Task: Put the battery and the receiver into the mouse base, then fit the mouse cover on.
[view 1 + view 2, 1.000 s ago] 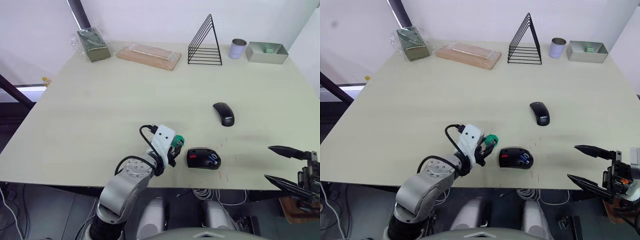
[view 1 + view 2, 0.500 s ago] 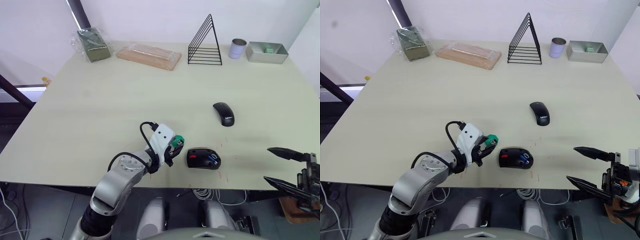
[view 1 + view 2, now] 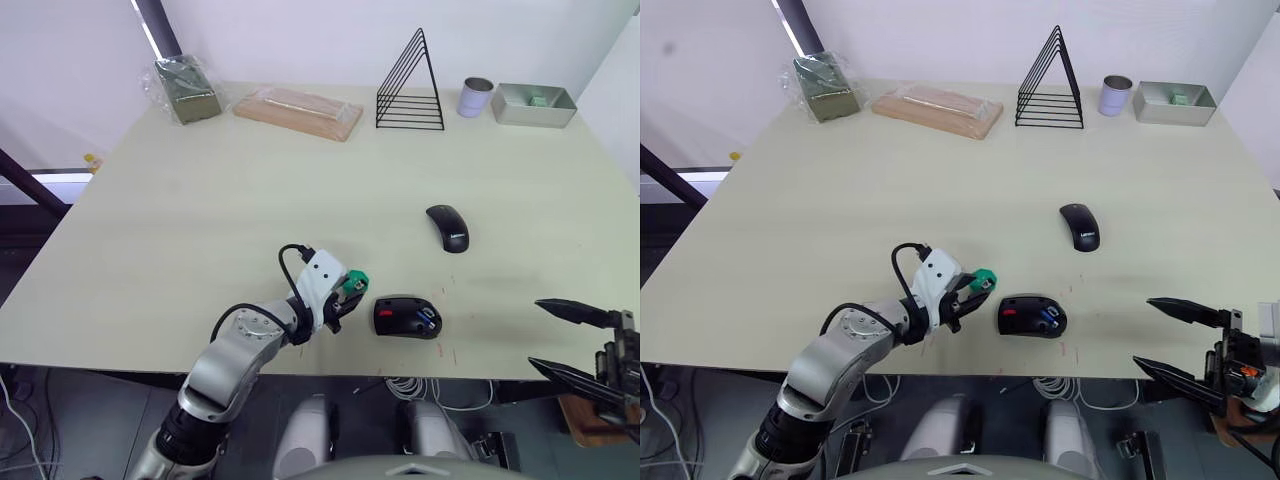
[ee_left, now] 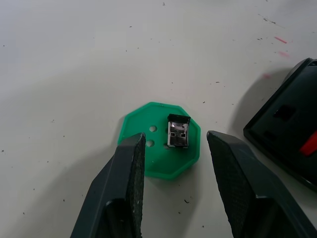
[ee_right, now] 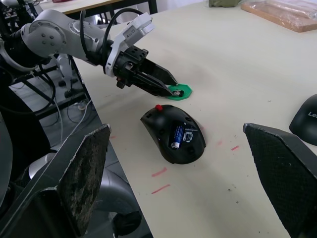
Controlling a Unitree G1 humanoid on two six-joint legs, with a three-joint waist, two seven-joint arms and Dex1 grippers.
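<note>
The mouse base (image 3: 400, 317) lies open near the table's front edge, black with red inside. The blue battery (image 5: 177, 136) sits in its compartment. Just to its left, the tiny dark receiver (image 4: 178, 131) rests on a flat green octagonal disc (image 4: 161, 144). My left gripper (image 3: 343, 297) is open just above the table, one finger on each side of the disc and the receiver, touching neither. The glossy black mouse cover (image 3: 447, 228) lies further back on the table. My right gripper (image 3: 536, 333) hangs wide open and holds nothing, off the front right edge, well to the right of the base.
Along the far edge stand a bagged green box (image 3: 185, 88), a wrapped wooden board (image 3: 298, 112), a black wire rack (image 3: 410, 85), a tin can (image 3: 477, 97) and a grey tray (image 3: 535, 105). Small red marks (image 3: 452, 352) dot the table near the base.
My left elbow has swung out to the left while its gripper stays over the green disc. My left gripper has sunk slightly lower.
</note>
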